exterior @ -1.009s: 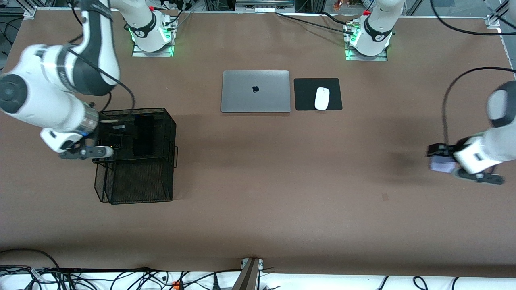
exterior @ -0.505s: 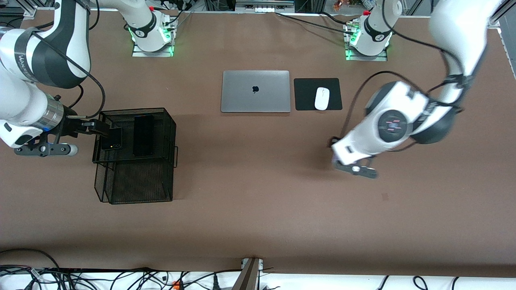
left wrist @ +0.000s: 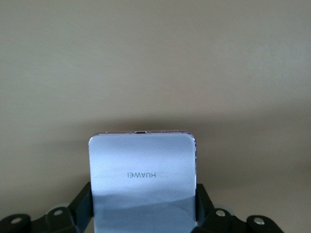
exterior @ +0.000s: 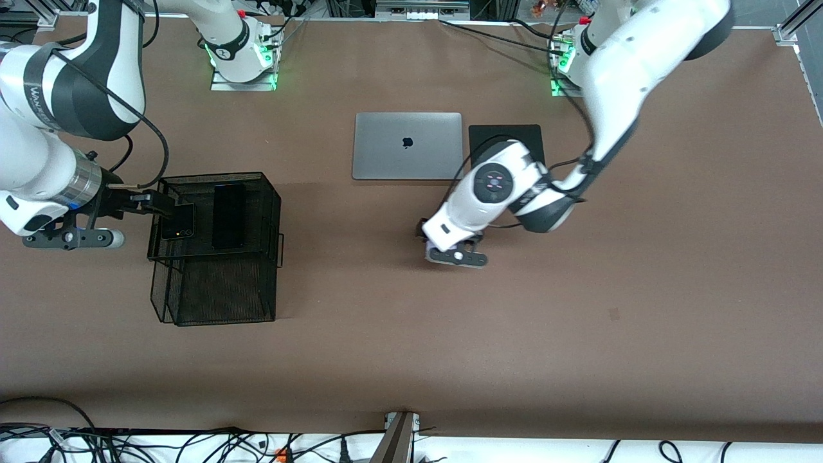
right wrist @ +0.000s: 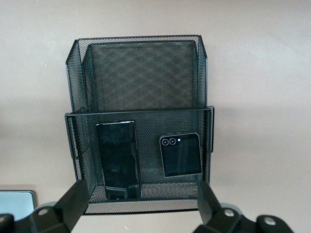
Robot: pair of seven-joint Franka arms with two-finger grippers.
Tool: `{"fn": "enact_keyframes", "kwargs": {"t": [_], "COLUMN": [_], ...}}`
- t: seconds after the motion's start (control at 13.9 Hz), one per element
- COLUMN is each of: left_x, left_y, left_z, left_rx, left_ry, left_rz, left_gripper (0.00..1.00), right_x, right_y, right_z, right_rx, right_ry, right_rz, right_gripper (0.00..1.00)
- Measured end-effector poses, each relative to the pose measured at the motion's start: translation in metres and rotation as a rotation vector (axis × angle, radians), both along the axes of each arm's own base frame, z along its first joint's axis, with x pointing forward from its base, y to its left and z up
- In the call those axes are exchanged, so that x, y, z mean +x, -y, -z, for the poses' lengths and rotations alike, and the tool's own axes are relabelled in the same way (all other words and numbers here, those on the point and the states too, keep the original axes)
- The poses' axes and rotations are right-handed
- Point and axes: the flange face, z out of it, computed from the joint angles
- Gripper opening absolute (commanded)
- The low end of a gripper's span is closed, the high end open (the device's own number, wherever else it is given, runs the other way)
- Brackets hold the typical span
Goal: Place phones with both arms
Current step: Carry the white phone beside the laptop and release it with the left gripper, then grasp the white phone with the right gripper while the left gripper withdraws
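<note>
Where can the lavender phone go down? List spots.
Free: mesh rack's nearer compartment; bare table between rack and left gripper holding lavender phone. Crowded: rack's farther tier, long black phone, flip phone, open right gripper beside.

Three phones (right wrist: 116, 159) (right wrist: 181, 154) (left wrist: 144, 182), one mesh basket (exterior: 257, 193), one laptop (exterior: 407, 146), two arms (exterior: 51, 116) (exterior: 617, 71).

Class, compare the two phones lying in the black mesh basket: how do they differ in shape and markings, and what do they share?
The long black slab is tall and narrow; the flip phone is short and squarish. The flip phone shows two camera rings along one edge, while the slab's face shows none. In the front view, the flip phone lies closer to the open right gripper than the slab. Both are dark and lie side by side in the same compartment of the basket.
</note>
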Motion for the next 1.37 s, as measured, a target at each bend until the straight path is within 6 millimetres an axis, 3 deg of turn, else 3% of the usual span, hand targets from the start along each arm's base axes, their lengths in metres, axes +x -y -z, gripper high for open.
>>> {"fn": "enact_keyframes", "kwargs": {"t": [0.07,0.14,0.22,0.43,0.65,0.87,1.01,1.15,1.37], "left_x": [-0.010,-0.018,-0.021,-0.010,0.013,0.041,0.059,0.070,0.079], "left_y": [0.015,0.024,0.028,0.022,0.011,-0.029,-0.072,-0.127,-0.204], "left_z": [0.017,0.032,0.043,0.050,0.027,-0.024,-0.086,-0.150,-0.211], "left_rx": [-0.011,-0.019,-0.029,-0.056,-0.072,0.036,0.138,0.236,0.304], "left_ry": [0.009,0.009,0.010,0.036,0.076,0.061,0.062,0.069,0.061], "left_rz": [0.004,0.004,0.001,-0.024,-0.056,-0.086,-0.088,-0.052,0.052], "left_gripper": [0.47,0.77,1.00,1.00,1.00,1.00,1.00,1.00,1.00], "right_x": [0.000,0.000,0.000,0.000,0.000,0.002,0.001,-0.007,-0.028], "right_y": [-0.001,-0.003,-0.004,-0.006,-0.006,-0.023,-0.047,-0.091,-0.181], "right_z": [0.000,0.000,0.000,0.001,0.001,0.012,0.018,0.016,0.016], "right_rx": [0.000,0.000,0.000,0.001,0.001,0.006,-0.014,-0.010,-0.013], "right_ry": [-0.001,-0.001,-0.001,-0.001,-0.001,-0.021,-0.035,-0.033,0.019], "right_rz": [0.002,-0.001,-0.003,-0.005,-0.006,-0.012,0.008,0.046,0.079], "right_gripper": [1.00,1.00,1.00,1.00,1.00,1.00,1.00,1.00,1.00]}}
